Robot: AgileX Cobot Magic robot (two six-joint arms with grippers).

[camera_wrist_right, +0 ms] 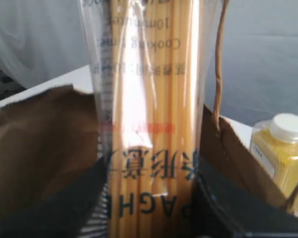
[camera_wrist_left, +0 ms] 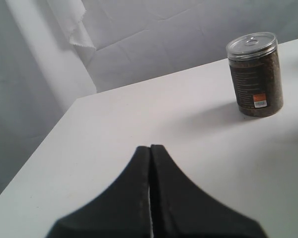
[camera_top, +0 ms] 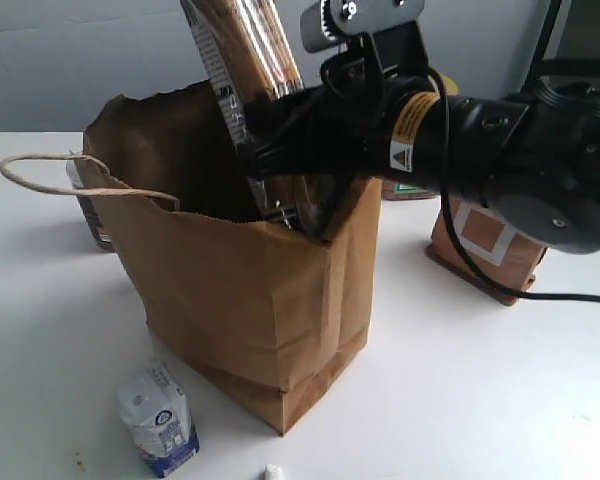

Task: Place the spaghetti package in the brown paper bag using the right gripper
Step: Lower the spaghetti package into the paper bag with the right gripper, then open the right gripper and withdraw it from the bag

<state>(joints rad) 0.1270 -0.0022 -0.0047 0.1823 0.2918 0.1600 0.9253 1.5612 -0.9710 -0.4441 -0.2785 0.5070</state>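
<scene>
The spaghetti package stands nearly upright with its lower end inside the open mouth of the brown paper bag. Its clear middle shows yellow pasta in the right wrist view. My right gripper is shut on the package just above the bag's rim, a black finger on each side of the pack. The bag's far wall and a cord handle frame the package. My left gripper is shut on nothing, above bare table.
A small white and blue carton lies in front of the bag. A brown pouch with a white square stands behind the right arm. A yellow-filled bottle stands beside the bag. A dark lidded jar stands on the table.
</scene>
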